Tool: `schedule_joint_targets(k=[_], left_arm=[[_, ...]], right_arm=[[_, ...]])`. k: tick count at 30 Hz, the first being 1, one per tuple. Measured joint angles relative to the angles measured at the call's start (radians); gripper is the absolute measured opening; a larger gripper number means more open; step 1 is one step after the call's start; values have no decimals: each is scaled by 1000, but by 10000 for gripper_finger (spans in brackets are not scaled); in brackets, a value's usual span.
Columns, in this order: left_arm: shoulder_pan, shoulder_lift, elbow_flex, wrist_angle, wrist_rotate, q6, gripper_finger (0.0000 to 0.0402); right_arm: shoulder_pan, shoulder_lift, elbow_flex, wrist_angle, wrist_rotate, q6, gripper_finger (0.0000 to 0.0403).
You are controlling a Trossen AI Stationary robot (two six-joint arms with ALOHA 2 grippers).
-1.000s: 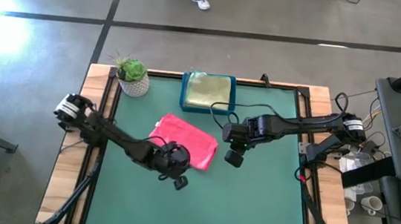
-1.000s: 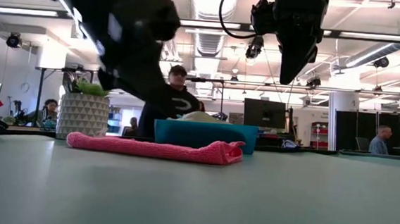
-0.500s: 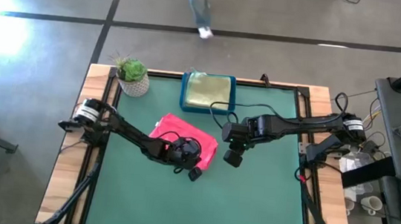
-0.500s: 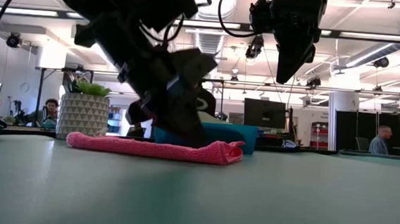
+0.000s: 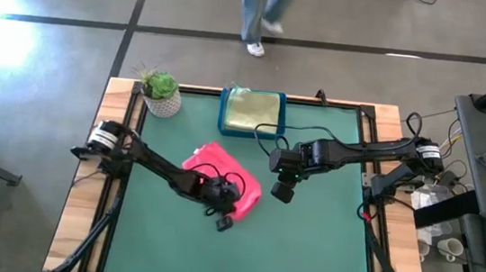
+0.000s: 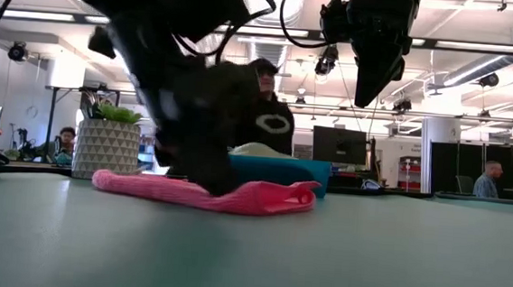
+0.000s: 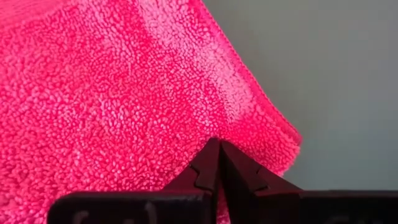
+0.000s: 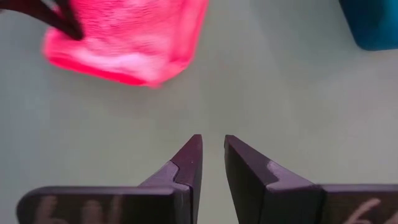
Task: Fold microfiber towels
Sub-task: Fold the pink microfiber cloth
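Note:
A hot pink towel lies folded on the green table, left of the middle; the low view shows it as a low heap. My left gripper is shut and stands on the towel's near right part, close to the towel's edge. My right gripper hangs high over the table to the right of the towel, open by a narrow gap with nothing in it. A yellowish towel lies in the blue tray. My left gripper presses its shut fingertips down on the top face of the pink towel, near its near right edge. The fingers slant down from the table's left side. The towel lies on the table, and nothing shows between the fingers.
The blue tray stands at the far middle of the table and a potted plant at the far left corner. A person moves behind the far edge. Bare green table lies near and to the right of the towel.
My left gripper has sunk, tipping further down, and has come onto the pink towel's near right part, staying shut. The towel has shifted a little toward the near right and has bunched up thicker on that side.

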Motion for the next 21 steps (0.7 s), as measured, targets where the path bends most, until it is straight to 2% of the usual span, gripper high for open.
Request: schedule_joint_targets(k=[4, 8, 16, 21], left_arm=[[-32, -20, 0, -96, 109, 85, 1], [-68, -38, -2, -214, 183, 96, 1], [-184, -51, -4, -333, 232, 93, 1], [-237, -123, -5, -396, 240, 87, 1]], right_arm=[[0, 0, 0, 1, 0, 0, 60], [0, 0, 0, 1, 0, 0, 59], [0, 0, 0, 1, 0, 0, 59], [0, 0, 0, 1, 0, 0, 61]])
